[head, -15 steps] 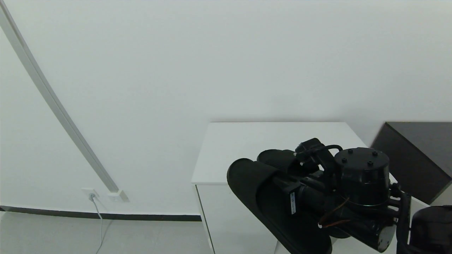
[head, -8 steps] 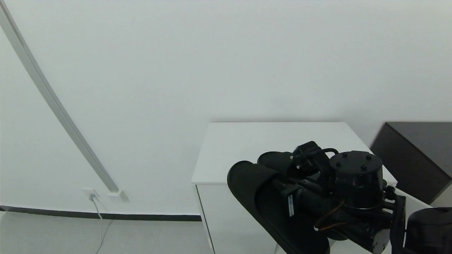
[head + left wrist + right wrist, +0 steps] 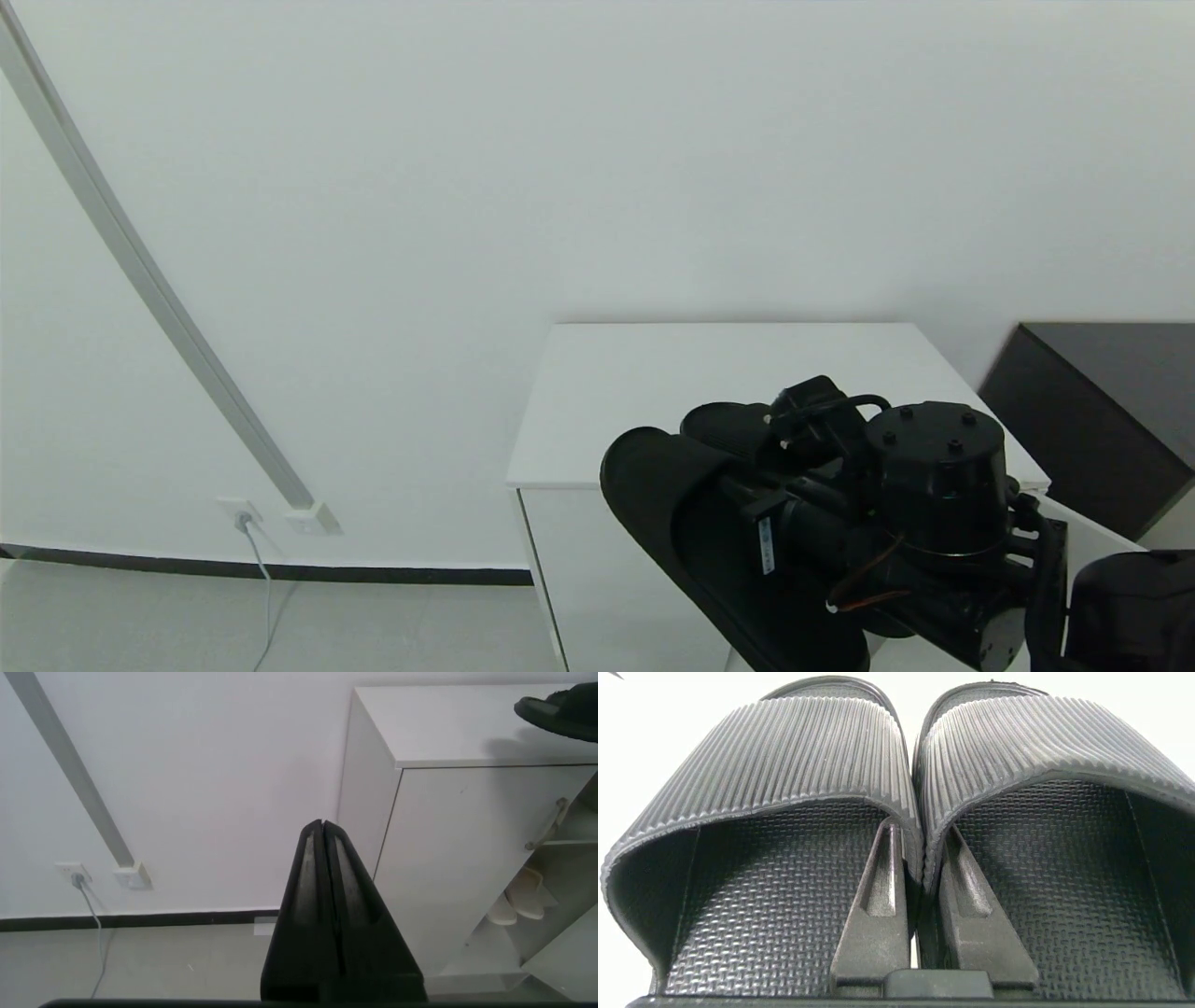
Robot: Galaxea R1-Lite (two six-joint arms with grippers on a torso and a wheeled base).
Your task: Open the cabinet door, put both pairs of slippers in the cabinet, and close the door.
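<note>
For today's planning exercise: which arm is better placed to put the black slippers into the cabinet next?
Right. The right end effector is already shut on the black slippers, pinching their inner strap edges, close to the white cabinet. The left end effector is shut and holds nothing.

"Where are the black slippers (image 3: 674, 499)?"

"Held side by side in the right gripper (image 3: 920, 840), raised in front of the white cabinet (image 3: 709, 392), level with its top. The straps are ribbed and the footbeds textured. The gripper is pinched on the two inner strap edges."

"And the cabinet?"

"Open at the front. A pale pair (image 3: 523, 896) lies inside, low down."
</note>
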